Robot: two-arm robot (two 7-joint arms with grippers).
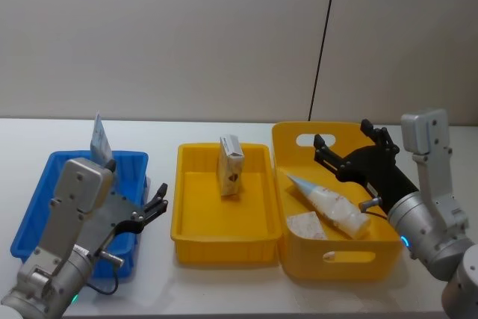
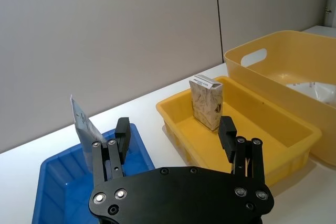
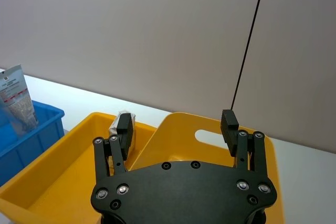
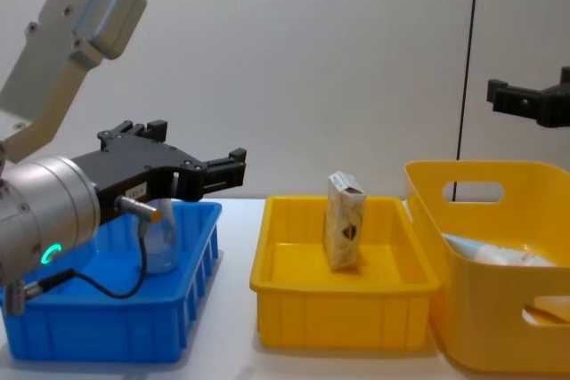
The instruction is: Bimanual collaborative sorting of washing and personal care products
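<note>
A cream-white carton [image 1: 231, 166] [image 4: 344, 220] stands upright at the far end of the shallow yellow tray [image 1: 224, 243]. A white squeeze tube [image 1: 328, 203] lies slanted in the deep yellow basket [image 1: 336, 257], with a second carton [image 1: 306, 225] beside it. Another tube [image 1: 99, 138] [image 2: 84, 121] stands in the blue bin [image 1: 37, 214], crimped end up. My left gripper [image 1: 159, 201] [image 2: 175, 127] hovers open and empty over the blue bin's right side, pointing toward the tray. Above the basket's far rim, my right gripper [image 1: 343, 134] [image 3: 176, 120] is open and holds nothing.
The three containers sit side by side on a white table [image 1: 239, 289], close to a grey wall. A black cable [image 1: 321, 57] runs down the wall behind the basket. Bare table lies in front of the containers.
</note>
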